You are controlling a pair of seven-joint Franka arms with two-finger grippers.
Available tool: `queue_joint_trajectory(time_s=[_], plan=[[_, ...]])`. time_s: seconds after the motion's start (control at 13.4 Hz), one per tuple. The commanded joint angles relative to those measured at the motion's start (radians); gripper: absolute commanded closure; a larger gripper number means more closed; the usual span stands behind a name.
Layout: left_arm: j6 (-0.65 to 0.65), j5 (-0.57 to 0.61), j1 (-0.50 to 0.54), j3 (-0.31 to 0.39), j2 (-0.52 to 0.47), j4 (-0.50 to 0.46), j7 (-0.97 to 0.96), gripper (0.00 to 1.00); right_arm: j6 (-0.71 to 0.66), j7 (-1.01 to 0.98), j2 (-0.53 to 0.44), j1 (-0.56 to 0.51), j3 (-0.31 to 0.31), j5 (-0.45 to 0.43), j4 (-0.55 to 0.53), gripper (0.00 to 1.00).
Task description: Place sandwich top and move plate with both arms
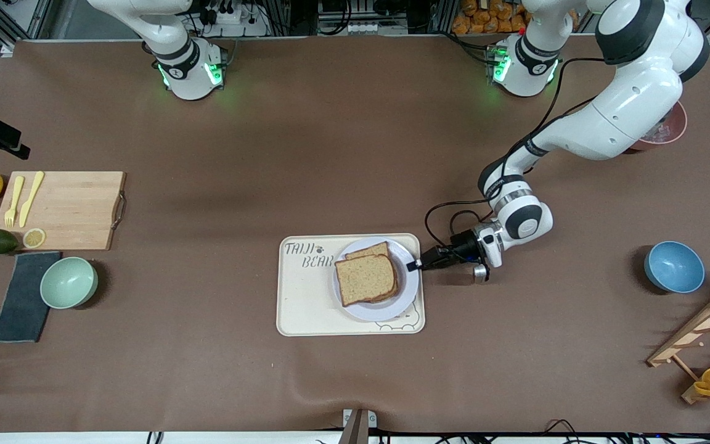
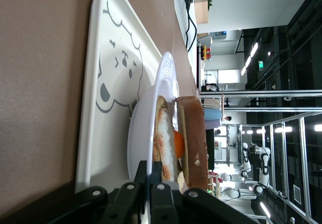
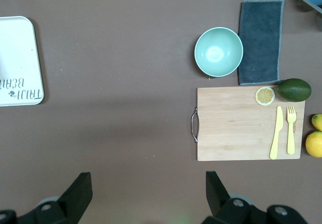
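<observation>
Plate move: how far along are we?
Done: the sandwich top sits on the stack on the plate, on the bear tray. In hand: the left gripper has its jaws shut on the plate's rim. Left: the right gripper, jaws open, waits high over bare table; the plate isn't lifted.

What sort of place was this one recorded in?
Likely a robotics lab staging a kitchen: two arms bolted at a brown table, with a cutting board, bowls, and more robots visible down the hall.

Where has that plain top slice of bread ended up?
In the front view the sandwich top lies on the stacked sandwich on the plate, which sits on the cream bear tray mid-table; the left gripper is shut on the plate's rim.
</observation>
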Motion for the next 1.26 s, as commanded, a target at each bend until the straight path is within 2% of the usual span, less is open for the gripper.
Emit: queue_joint_trajectory(time_s=[0.0, 0.15, 0.3, 0.37, 0.52, 0.6, 0.97, 1.19], plan=[[-0.018, 0.002, -0.013, 0.005, 0.069, 0.044, 0.037, 1.00, -0.008, -0.006, 0.010, 0.003, -0.001, -0.011, 0.023, 0.00], [-0.018, 0.002, -0.011, 0.005, 0.068, 0.044, 0.028, 1.00, -0.008, -0.006, 0.010, 0.005, -0.001, -0.011, 0.023, 0.00], [-0.016, 0.002, -0.011, 0.005, 0.059, 0.043, 0.015, 0.59, -0.008, -0.006, 0.010, 0.003, -0.001, -0.011, 0.024, 0.00], [-0.015, 0.002, -0.010, 0.005, 0.057, 0.043, 0.002, 0.52, -0.008, -0.006, 0.010, 0.005, -0.001, -0.011, 0.023, 0.00], [-0.013, 0.003, -0.010, 0.005, 0.049, 0.037, -0.016, 0.51, -0.008, -0.006, 0.010, 0.003, -0.001, -0.011, 0.024, 0.00], [-0.010, 0.004, -0.008, 0.005, 0.046, 0.034, -0.016, 0.39, -0.008, -0.006, 0.010, 0.003, -0.001, -0.011, 0.024, 0.00], [0.001, 0.004, -0.002, 0.005, 0.026, 0.014, -0.025, 0.43, -0.008, -0.006, 0.010, 0.005, -0.001, -0.011, 0.023, 0.00], [0.025, 0.010, -0.001, 0.005, -0.012, -0.009, -0.094, 0.43, -0.008, -0.006, 0.010, 0.005, -0.001, -0.010, 0.023, 0.00]])
